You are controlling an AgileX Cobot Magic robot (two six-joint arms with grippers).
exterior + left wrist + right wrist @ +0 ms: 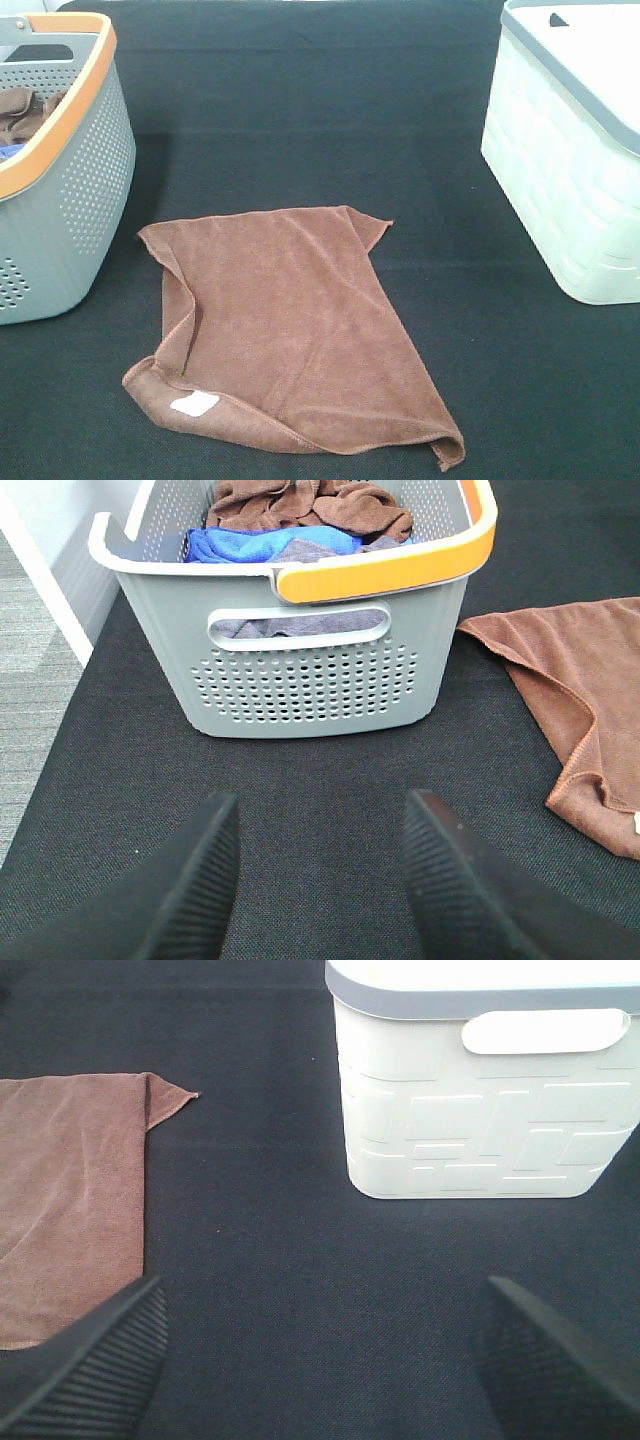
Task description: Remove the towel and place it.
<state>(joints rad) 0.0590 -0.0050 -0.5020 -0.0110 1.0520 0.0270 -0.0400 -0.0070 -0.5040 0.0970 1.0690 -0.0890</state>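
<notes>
The reddish-brown towel (pixel 290 330) lies loosely spread on the black table, with its white label (pixel 195 404) near the front left corner. It also shows in the left wrist view (pixel 580 680) and the right wrist view (pixel 70 1190). The grey basket with an orange rim (pixel 60 170) stands at the left and holds more cloths: brown ones (pixel 300 502) and a blue one (pixel 262 544). My left gripper (pixel 320 875) is open and empty, in front of the grey basket (pixel 310 670). My right gripper (pixel 320 1360) is open and empty, between the towel and the white basket. Neither gripper shows in the exterior view.
A white basket with a grey rim (pixel 570 150) stands at the right, also in the right wrist view (pixel 480 1090). The table's left edge and the floor (pixel 35 670) lie beside the grey basket.
</notes>
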